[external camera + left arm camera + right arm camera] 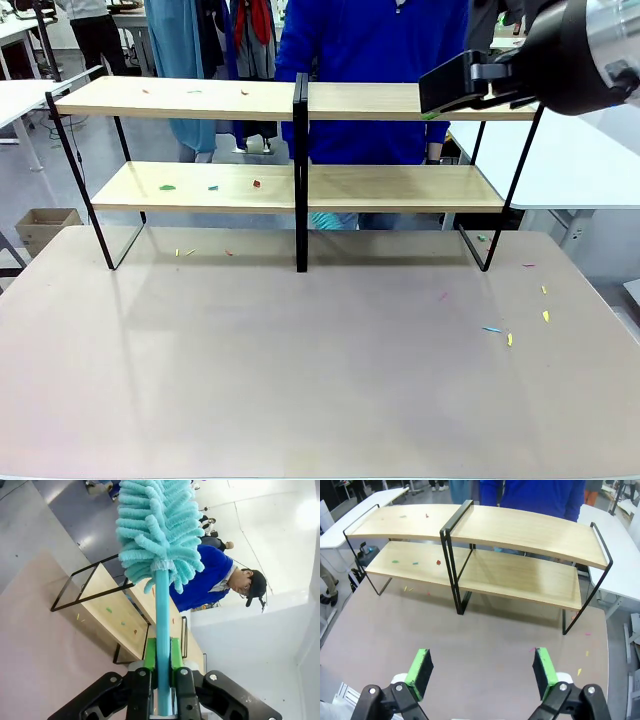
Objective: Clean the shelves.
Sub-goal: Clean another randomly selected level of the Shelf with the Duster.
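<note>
- Leftmost, the left gripper [162, 652] is clamped on the pale blue handle [162, 615] of a turquoise duster [157, 525]. Its green pads [149, 653] press on either side of the handle, and the fluffy head stands well above the fingertips.
- On the floor beyond the table's left corner sits a cardboard box [45, 225].
- The shelves [400, 188] stand across the far part of the grey-beige tabletop [300, 380]. They are two tiers of light-wood boards on a thin black frame.
- The upper left board carries small scraps [244, 92]: orange, green and red, spaced apart.
- The lower left board holds a green scrap [167, 187], a blue one just beside it and a red one nearer the middle.
- A few tiny yellow and red bits [178, 252] lie on the tabletop under the left half.
- The central black upright [300, 170] divides the rack. Behind it stands a person in a blue top [375, 60].
- Both right boards look bare in the front and right wrist views.
- The right gripper [481, 670] hangs high over the near tabletop, facing the shelves, with its jaws wide apart and nothing between them. In the front view it [440, 95] shows at the upper right.
- Yellow, blue and pink flecks [545, 316] are scattered on the tabletop's right side.
</note>
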Tool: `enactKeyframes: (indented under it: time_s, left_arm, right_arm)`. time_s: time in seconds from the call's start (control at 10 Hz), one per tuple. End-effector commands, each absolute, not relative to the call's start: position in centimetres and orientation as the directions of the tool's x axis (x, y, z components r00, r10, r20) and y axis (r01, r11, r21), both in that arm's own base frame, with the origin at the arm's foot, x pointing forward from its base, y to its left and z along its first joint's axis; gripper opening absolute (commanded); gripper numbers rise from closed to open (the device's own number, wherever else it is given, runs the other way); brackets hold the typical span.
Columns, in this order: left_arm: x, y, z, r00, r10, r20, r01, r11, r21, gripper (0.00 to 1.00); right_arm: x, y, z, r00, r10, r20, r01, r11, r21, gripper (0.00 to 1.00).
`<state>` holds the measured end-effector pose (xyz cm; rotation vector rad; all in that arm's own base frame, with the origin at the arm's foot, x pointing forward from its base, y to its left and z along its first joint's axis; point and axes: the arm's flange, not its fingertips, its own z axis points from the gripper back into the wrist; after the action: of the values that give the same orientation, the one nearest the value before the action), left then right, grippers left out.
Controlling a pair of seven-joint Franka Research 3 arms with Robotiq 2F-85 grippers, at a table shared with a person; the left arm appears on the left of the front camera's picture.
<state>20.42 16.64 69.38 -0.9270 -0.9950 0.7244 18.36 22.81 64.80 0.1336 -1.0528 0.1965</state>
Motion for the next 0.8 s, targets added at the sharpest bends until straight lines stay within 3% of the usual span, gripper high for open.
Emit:
enactKeyframes:
  time_s: [0.0, 0.1, 0.4, 0.6, 0.7]
  left_arm:
    - [20.1, 16.6, 69.8, 0.378, 0.849, 0.369, -0.106, 0.436, -0.894, 0.13]
    - [20.4, 16.6, 69.4, 0.381, 0.847, 0.371, -0.093, 0.435, -0.896, 0.13]
    - [23.3, 8.2, 72.4, 0.609, 0.643, 0.465, 0.123, 0.503, -0.855, 0.13]
    - [22.9, 2.5, 74.0, 0.694, 0.493, 0.525, 0.252, 0.517, -0.818, 0.13]
    - [22.2, 1.3, 74.1, 0.682, 0.5, 0.534, 0.254, 0.523, -0.814, 0.13]
  right_arm:
    - [18.4, 22.8, 64.9, 0.481, 0.1, 0.871, -0.232, 0.973, 0.017, 1.0]
    - [18.4, 22.8, 64.9, 0.481, 0.1, 0.871, -0.232, 0.973, 0.017, 1.0]
    - [18.4, 22.8, 64.9, 0.481, 0.1, 0.871, -0.232, 0.973, 0.017, 1.0]
    - [18.4, 22.8, 64.9, 0.481, 0.1, 0.871, -0.232, 0.973, 0.017, 1.0]
    - [18.4, 22.8, 64.9, 0.481, 0.1, 0.871, -0.232, 0.973, 0.017, 1.0]
